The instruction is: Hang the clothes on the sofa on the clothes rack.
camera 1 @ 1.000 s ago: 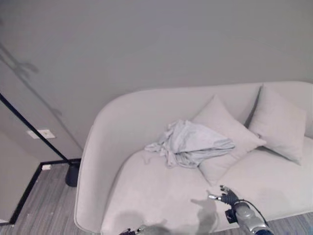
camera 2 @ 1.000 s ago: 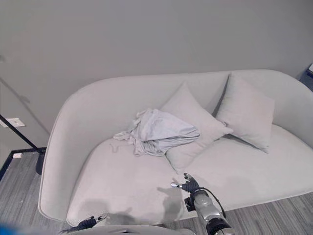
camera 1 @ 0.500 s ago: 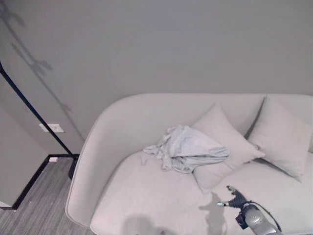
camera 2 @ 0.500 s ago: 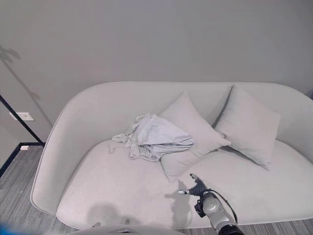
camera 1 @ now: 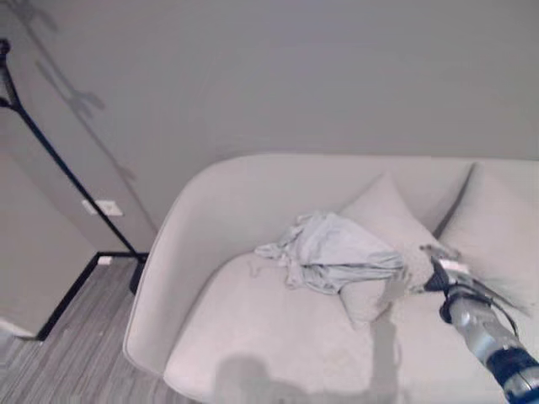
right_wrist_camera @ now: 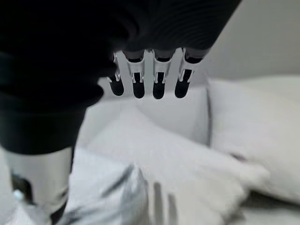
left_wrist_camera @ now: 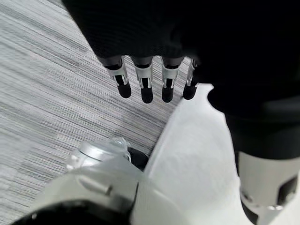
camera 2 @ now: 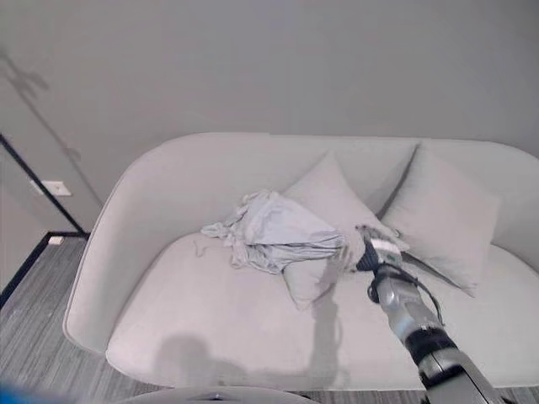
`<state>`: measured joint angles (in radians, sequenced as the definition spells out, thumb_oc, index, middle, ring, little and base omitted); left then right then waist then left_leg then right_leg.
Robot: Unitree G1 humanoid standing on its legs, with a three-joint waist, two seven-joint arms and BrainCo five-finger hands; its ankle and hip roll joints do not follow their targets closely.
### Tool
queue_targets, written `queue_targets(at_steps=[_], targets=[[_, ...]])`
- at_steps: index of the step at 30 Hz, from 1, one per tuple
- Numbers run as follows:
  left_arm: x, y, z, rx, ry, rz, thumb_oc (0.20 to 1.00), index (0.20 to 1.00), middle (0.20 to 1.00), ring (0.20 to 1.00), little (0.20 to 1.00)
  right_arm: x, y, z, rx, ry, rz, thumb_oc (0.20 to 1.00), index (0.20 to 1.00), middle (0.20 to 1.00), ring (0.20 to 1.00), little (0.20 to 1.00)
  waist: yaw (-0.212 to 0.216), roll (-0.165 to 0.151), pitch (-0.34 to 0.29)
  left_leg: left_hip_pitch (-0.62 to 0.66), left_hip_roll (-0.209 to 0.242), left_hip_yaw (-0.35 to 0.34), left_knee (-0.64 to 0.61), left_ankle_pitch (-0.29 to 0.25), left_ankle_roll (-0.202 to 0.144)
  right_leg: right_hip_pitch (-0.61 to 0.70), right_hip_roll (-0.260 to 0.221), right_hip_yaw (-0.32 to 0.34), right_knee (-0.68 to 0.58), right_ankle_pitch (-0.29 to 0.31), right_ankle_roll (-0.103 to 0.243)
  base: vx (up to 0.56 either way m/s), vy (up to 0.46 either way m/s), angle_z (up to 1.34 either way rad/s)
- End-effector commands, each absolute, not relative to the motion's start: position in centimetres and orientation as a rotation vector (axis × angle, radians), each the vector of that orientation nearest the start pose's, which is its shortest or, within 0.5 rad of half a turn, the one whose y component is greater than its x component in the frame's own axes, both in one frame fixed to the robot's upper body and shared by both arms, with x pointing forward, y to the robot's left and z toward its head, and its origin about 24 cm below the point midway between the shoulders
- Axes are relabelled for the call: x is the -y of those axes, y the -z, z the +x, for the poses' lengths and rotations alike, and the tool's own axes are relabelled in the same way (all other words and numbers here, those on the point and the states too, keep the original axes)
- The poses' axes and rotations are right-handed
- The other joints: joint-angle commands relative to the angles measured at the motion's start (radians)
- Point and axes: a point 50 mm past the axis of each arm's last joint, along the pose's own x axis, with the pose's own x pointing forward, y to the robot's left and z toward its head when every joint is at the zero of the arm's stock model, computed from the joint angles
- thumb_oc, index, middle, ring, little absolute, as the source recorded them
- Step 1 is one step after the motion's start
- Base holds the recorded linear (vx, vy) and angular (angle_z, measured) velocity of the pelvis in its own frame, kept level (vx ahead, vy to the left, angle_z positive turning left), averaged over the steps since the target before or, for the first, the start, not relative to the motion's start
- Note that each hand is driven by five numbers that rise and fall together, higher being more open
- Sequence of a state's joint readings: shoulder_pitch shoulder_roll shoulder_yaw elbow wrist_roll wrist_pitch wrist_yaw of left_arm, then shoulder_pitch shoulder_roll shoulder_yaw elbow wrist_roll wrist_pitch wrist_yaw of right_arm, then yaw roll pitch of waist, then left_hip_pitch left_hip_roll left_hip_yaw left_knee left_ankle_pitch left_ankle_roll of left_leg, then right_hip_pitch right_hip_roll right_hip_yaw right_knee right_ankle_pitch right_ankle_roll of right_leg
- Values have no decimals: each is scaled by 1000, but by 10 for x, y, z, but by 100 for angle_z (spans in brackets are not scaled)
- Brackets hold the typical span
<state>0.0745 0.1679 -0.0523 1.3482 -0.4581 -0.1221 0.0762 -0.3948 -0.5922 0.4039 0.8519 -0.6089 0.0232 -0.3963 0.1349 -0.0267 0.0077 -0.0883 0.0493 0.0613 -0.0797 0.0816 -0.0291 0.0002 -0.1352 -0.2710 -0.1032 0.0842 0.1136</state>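
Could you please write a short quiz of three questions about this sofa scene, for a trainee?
1. True or false: the right hand is already closed around the crumpled garment.
2. What does the garment partly rest against? A) a cushion B) the floor C) the clothes rack
3. On which side of the sofa, in the eye views, does the black clothes rack stand?

Key
1. False: in its wrist view the fingers are straight and hold nothing.
2. A: the nearer cushion.
3. The view's left, on the floor beside the sofa's end.
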Motion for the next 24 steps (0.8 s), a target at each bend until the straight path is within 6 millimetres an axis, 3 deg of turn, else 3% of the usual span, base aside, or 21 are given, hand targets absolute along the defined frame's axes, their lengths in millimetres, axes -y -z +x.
queue_targets(at_steps=[1,4,7,12,16,23,24], targets=[[-233,166,72,-1172,-466,-71,1000,1000,1000,1000,1000,269,-40,329,-99,193,-1481,1000,1000,1000,1000,1000,44,-35,102,-108,0,-16,106,-37,-16,69,-39,3,26,-75,15,-98,11,46],[-232,162,92,-1120,-446,-52,1000,1000,1000,1000,1000,266,-53,351,-144,302,-1341,1000,1000,1000,1000,1000,90,-26,150,-225,-13,-44,185,-45,-16,7,-44,-6,38,-63,10,-80,25,25],[-230,160,99,-1104,-427,-42,1000,1000,1000,1000,1000,261,-60,359,-135,288,-1318,1000,1000,1000,1000,1000,106,-21,172,-265,-18,-50,214,-52,-14,-16,-46,-6,45,-62,9,-30,39,18],[-229,154,122,-1031,-415,-52,1000,1000,1000,1000,1000,267,-80,370,-131,294,-1455,1000,1000,1000,1000,1000,132,-30,215,-342,-23,-48,275,-73,-11,-58,-50,0,50,-59,8,16,38,0],[-225,147,143,-960,-383,-24,1000,1000,1000,1000,1000,292,-92,366,-164,382,-1597,1000,1000,1000,1000,1000,151,-42,235,-374,-27,-45,288,-78,-13,-74,-50,-8,48,-57,10,31,12,1],[-226,143,152,-938,-372,41,1000,1000,1000,1000,1000,311,-120,364,-83,541,-1703,1000,1000,1000,1000,1000,151,-55,249,-395,-30,-46,289,-76,-13,-93,-48,-10,49,-53,12,0,0,0],[-226,142,153,-933,-369,63,1000,1000,1000,1000,1000,314,-131,364,-32,577,-1768,1000,1000,1000,1000,1000,148,-58,254,-402,-30,-47,295,-78,-14,-101,-48,-9,53,-53,11,0,0,0]])
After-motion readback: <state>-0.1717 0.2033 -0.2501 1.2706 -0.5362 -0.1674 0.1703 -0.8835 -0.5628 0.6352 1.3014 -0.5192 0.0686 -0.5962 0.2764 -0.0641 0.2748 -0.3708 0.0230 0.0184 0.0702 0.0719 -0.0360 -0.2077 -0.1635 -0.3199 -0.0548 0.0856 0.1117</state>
